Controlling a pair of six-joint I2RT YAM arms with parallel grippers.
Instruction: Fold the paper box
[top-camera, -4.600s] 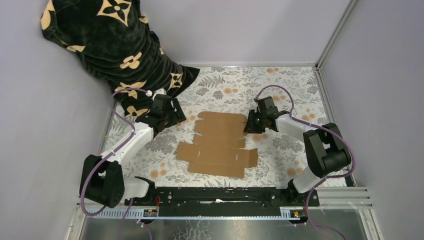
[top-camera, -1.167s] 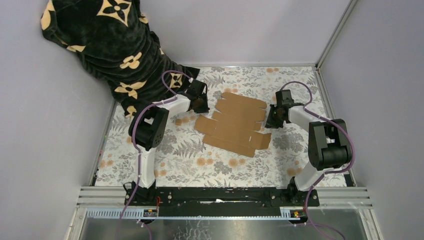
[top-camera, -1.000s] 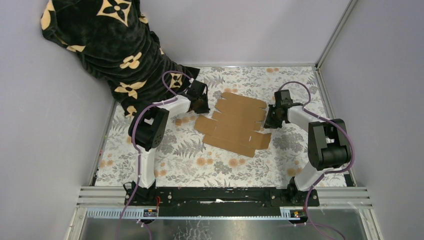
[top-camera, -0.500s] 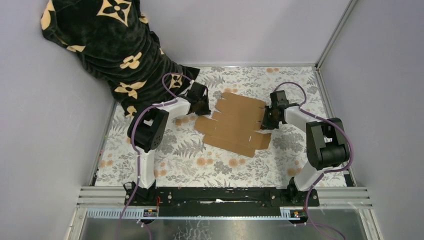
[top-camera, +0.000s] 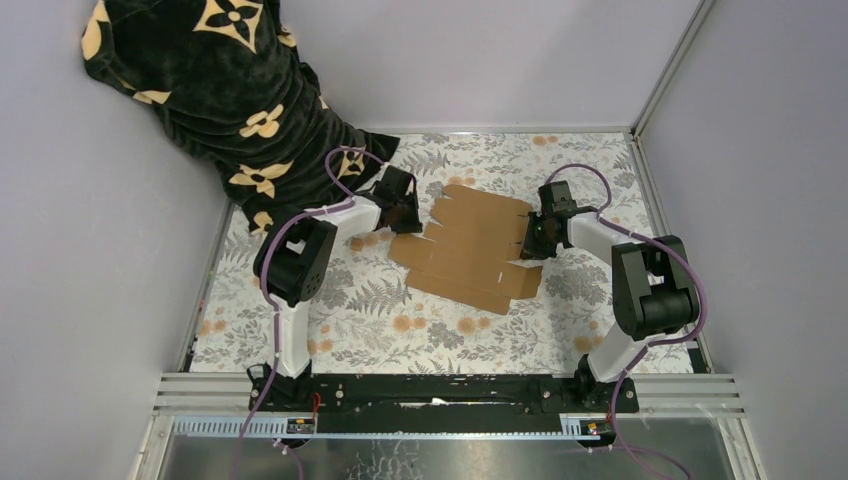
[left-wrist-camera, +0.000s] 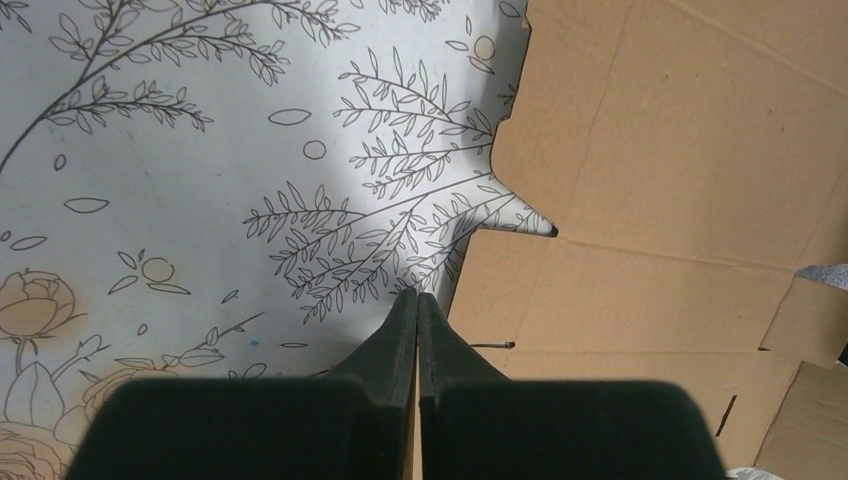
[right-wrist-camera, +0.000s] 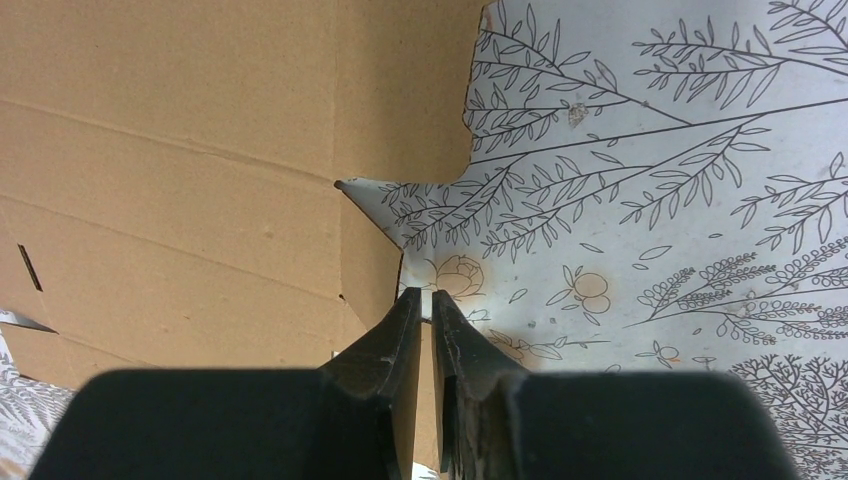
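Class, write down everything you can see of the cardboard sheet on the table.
The paper box is a plain brown cardboard sheet, unfolded and lying flat on the flowered tablecloth. It shows crease lines, side flaps, notches and small slots. The left gripper, shut, meets its left edge and the right gripper its right edge; whether either pinches it is unclear.

Paper box flat on table, cloth far-left
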